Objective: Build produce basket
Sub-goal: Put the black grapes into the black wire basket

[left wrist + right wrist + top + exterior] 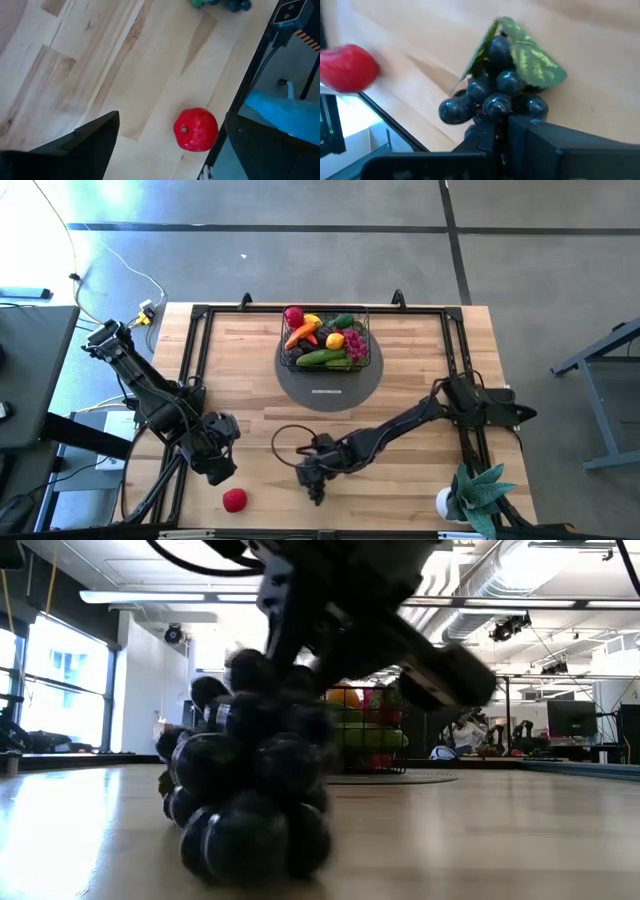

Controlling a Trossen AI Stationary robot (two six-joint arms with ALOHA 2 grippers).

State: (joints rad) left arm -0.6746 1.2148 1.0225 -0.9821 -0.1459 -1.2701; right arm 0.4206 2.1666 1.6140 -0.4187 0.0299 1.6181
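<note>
The black wire basket (365, 345) stands on a grey disc (330, 392) at the table's far middle, filled with produce (322, 340): red, orange, yellow, green and purple pieces. Near the front edge my right gripper (316, 488) is shut on a bunch of dark grapes (250, 790) with a green leaf (530, 57). A red tomato (196, 129) lies on the wood at the front left. My left gripper (172, 120) hangs open just above and beside it, touching nothing. My right gripper pinches the grape bunch between its two fingers at the berries (495, 107) on the end away from the leaf. The fingers (485, 135) come slanting down from above. The bunch's lowest berries (250, 855) rest on the table.
A potted green plant (476, 495) stands at the front right corner. A black frame rail (190, 380) runs round the table top. A thin cable loop (290, 438) lies beside the right arm. Bare wood lies between the grapes and the disc.
</note>
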